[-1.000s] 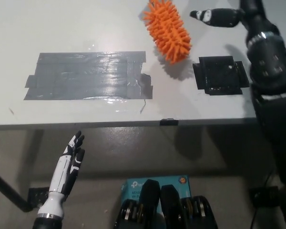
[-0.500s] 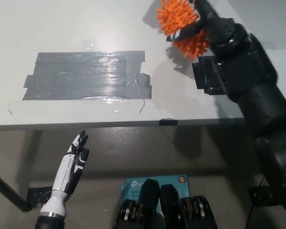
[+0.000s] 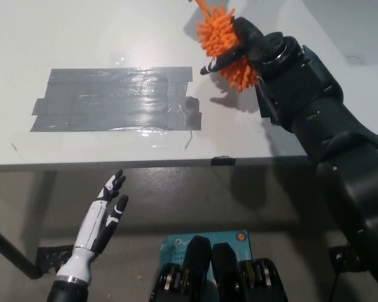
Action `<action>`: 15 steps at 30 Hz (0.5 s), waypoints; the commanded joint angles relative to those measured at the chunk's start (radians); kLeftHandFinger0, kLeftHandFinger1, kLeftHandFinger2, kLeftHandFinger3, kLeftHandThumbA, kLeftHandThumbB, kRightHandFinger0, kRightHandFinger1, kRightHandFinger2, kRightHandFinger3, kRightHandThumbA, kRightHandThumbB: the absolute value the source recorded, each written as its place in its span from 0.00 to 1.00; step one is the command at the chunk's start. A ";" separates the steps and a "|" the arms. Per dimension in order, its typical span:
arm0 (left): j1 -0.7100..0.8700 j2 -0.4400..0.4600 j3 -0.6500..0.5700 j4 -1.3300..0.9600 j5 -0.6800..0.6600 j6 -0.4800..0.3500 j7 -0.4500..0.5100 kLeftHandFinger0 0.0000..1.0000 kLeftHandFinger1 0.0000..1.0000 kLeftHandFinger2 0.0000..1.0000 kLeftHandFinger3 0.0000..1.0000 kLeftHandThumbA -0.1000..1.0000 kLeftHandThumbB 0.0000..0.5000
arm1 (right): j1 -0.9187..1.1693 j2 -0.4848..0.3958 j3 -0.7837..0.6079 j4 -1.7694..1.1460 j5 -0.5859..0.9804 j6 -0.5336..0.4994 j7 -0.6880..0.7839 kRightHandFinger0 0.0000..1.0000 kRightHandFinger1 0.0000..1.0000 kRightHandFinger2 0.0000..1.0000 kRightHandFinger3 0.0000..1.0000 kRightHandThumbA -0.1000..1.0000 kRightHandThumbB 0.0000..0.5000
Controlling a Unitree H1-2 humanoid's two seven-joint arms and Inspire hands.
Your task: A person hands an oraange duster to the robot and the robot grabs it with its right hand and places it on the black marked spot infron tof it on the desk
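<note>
The orange duster (image 3: pixel 222 39), spiky and oblong, is held above the white desk (image 3: pixel 113 38) near its far right part. My black right hand (image 3: pixel 242 47) is open against it, fingers at its middle, so spikes show on both sides of the hand. The black marked spot (image 3: pixel 266 107) lies on the desk under my right forearm and is mostly hidden by it. My white left hand (image 3: pixel 104 214) rests open below the desk's front edge at the lower left.
A wide patch of grey tape (image 3: pixel 113 99) covers the desk's middle. The desk's front edge (image 3: pixel 145 163) runs across the picture. A blue box (image 3: pixel 176 248) lies on the floor below.
My right hand reached the duster, still open, and the duster is now slightly more left and toward me. The forearm now covers the black spot. The left hand shifted a little right.
</note>
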 commanded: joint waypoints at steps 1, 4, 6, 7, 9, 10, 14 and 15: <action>-0.009 0.017 -0.002 -0.038 0.012 0.009 -0.021 1.00 1.00 1.00 1.00 1.00 0.35 | -0.034 -0.009 0.060 0.028 -0.040 -0.011 -0.015 1.00 1.00 1.00 1.00 0.98 0.84; -0.010 0.017 -0.001 -0.038 0.012 0.009 -0.024 1.00 1.00 1.00 1.00 1.00 0.37 | -0.019 -0.019 0.091 0.046 -0.047 0.016 -0.034 1.00 1.00 1.00 1.00 0.77 0.78; -0.014 0.019 -0.002 -0.034 0.012 0.004 -0.027 1.00 1.00 1.00 1.00 1.00 0.36 | 0.000 -0.028 0.085 0.051 -0.029 0.016 -0.064 1.00 1.00 1.00 1.00 0.45 0.72; -0.015 0.019 -0.003 -0.032 0.013 0.004 -0.028 1.00 1.00 1.00 1.00 1.00 0.36 | 0.006 -0.031 0.079 0.053 -0.019 0.018 -0.078 1.00 1.00 1.00 1.00 0.39 0.71; -0.019 0.019 -0.003 -0.032 0.015 0.006 -0.028 1.00 1.00 1.00 1.00 1.00 0.36 | 0.017 -0.038 0.086 0.056 -0.024 0.024 -0.086 0.51 0.73 0.95 1.00 0.05 0.65; -0.021 0.019 -0.003 -0.032 0.017 0.007 -0.027 1.00 1.00 1.00 1.00 1.00 0.36 | 0.027 -0.044 0.108 0.057 -0.045 0.012 -0.091 0.11 0.29 0.46 1.00 0.00 0.50; -0.026 0.017 -0.002 -0.026 0.018 0.006 -0.027 1.00 1.00 1.00 1.00 1.00 0.37 | 0.047 -0.056 0.155 0.054 -0.075 -0.031 -0.114 0.13 0.49 0.68 1.00 0.00 0.36; -0.027 0.017 -0.001 -0.025 0.018 0.006 -0.027 1.00 1.00 1.00 1.00 1.00 0.37 | 0.048 -0.057 0.160 0.053 -0.076 -0.036 -0.117 0.13 0.49 0.68 1.00 0.00 0.36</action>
